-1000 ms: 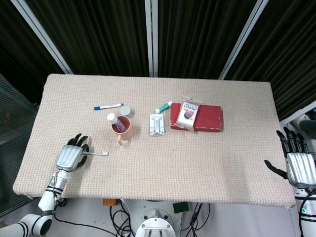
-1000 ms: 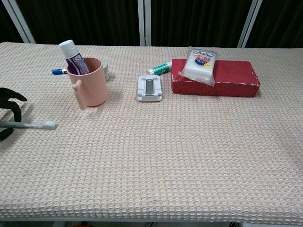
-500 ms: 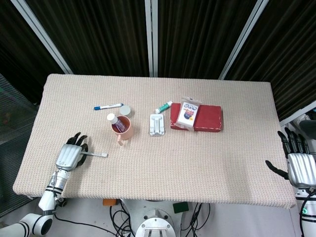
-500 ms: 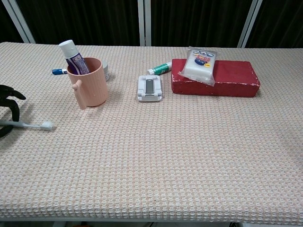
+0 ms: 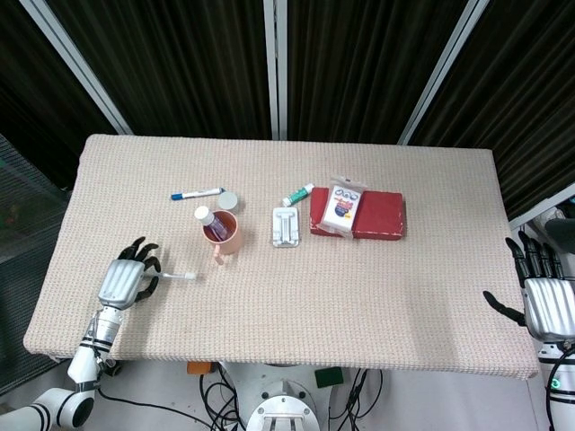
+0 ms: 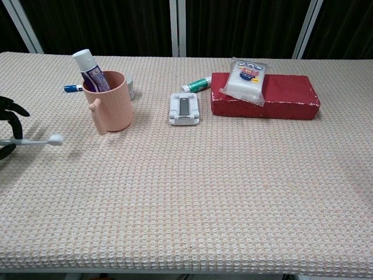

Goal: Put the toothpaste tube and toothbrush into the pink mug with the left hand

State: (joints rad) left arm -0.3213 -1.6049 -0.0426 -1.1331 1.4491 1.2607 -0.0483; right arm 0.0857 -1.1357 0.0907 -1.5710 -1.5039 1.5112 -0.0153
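1. A beige woven cloth is covering the table (image 5: 377, 278), and dark curtains with pale vertical bars are hanging behind it
2. The toothbrush (image 6: 36, 140) is being held by its handle in the left hand (image 5: 123, 282), fingers wrapped around it; the brush is lying level with its white head pointing toward the pink mug (image 6: 109, 102), and a shadow on the cloth beneath suggests it is raised off the surface
3. The toothpaste tube (image 6: 88, 69) is already standing tilted inside the mug, its white cap poking above the rim at the back left
4. The mug is sitting upright near the left-centre of the table, its handle facing the front edge, well apart from the brush head
5. Just behind the mug a blue-capped marker (image 5: 197, 193) is lying flat beside a small white jar (image 5: 229, 199)
6. To the right a white phone stand (image 6: 185, 109) is resting, then a green-capped tube (image 6: 196, 85) touching a red box (image 6: 280, 96) that is carrying a plastic packet (image 6: 247, 79) on top
7. The right hand (image 5: 542, 301) is hanging off the table's right edge, fingers spread and holding nothing
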